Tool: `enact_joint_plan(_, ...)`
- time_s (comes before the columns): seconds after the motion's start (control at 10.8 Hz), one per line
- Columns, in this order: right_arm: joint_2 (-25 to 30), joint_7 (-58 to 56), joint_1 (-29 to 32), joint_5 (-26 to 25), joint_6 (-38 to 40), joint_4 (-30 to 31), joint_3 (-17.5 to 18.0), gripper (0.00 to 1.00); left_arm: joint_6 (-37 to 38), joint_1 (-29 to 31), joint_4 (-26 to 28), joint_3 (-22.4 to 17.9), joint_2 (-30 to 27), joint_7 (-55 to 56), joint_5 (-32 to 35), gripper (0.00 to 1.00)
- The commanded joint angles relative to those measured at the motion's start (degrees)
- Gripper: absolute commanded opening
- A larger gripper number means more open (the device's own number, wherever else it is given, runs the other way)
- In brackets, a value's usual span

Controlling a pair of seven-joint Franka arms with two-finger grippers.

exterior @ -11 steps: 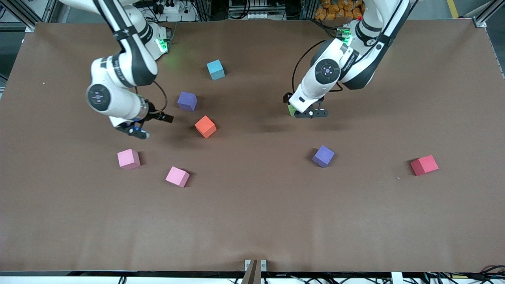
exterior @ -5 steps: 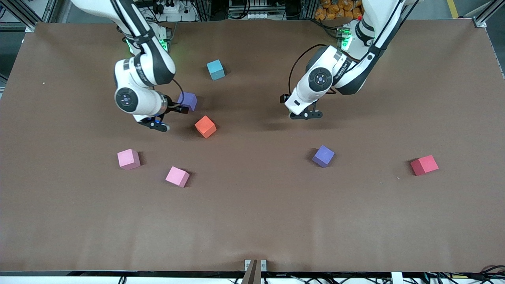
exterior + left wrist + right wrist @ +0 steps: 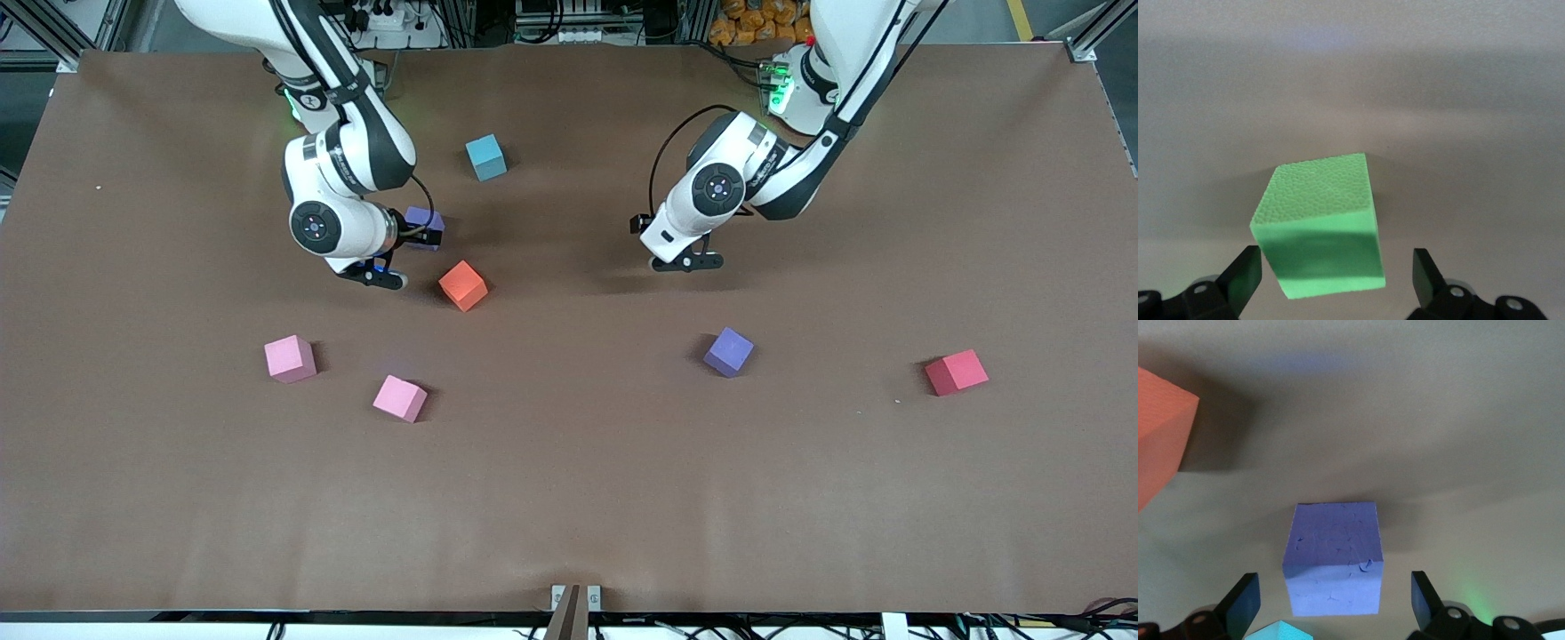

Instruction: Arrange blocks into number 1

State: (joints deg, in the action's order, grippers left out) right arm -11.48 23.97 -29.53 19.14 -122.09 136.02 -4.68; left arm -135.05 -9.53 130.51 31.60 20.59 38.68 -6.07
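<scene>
Green matte cube [image 3: 1319, 227] went unseen in the front view, hidden under the left gripper [image 3: 685, 263] right of centre in the upper half; the left wrist view showed it on the brown table cover [image 3: 569, 462] between wide-spread fingers [image 3: 1245, 273], untouched. One purple matte cube [image 3: 425, 227] [image 3: 1333, 558], half covered by the right arm at upper left, sat likewise between the wide right gripper [image 3: 373, 276], the orange cube [image 3: 463, 285] just beside. Light blue [image 3: 485, 157], two pink [image 3: 290, 358] [image 3: 400, 397], second purple [image 3: 728, 352] and red [image 3: 956, 372] cubes lay scattered apart.
</scene>
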Motion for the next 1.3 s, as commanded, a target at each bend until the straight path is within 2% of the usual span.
enact_joint_plan(0.0,-0.5,-1.5,-1.0,1.5,-0.9,0.8,-0.1,1.00,-1.0,-1.0,0.2,-1.5,1.2,1.3,3.4,0.73)
enact_joint_plan(0.19,-2.0,-1.6,-1.8,1.6,-2.2,0.8,-0.1,1.00,-1.0,-2.1,0.2,-2.2,1.1,1.6,4.7,0.00)
enact_joint_plan(0.56,-3.5,-3.1,-2.0,1.9,-2.4,1.1,0.0,0.99,-0.7,-9.3,-4.0,-1.5,0.7,10.5,4.3,0.00)
enact_joint_plan(0.65,-3.6,-3.2,-2.0,2.9,-2.4,1.1,0.4,0.90,-0.7,-12.3,-5.6,-1.5,1.1,13.0,4.0,0.00)
enact_joint_plan(0.74,-3.6,-3.4,-1.9,4.5,-2.4,1.1,1.1,0.68,-0.7,-15.0,-6.8,-1.5,1.6,15.3,4.0,0.00)
enact_joint_plan(0.84,-3.6,-3.5,-2.0,5.4,-2.4,1.1,1.2,0.54,-0.7,-17.0,-8.2,-1.2,2.6,17.4,3.7,0.00)
enact_joint_plan(0.93,-3.6,-3.5,-1.9,5.5,-2.4,1.0,1.1,0.50,-0.7,-19.4,-9.2,-1.2,3.8,18.6,2.9,0.00)
enact_joint_plan(1.21,-3.5,-5.9,-1.2,5.5,-2.3,1.1,1.0,0.51,-0.7,-24.4,-14.9,-1.6,9.3,21.6,1.9,0.00)
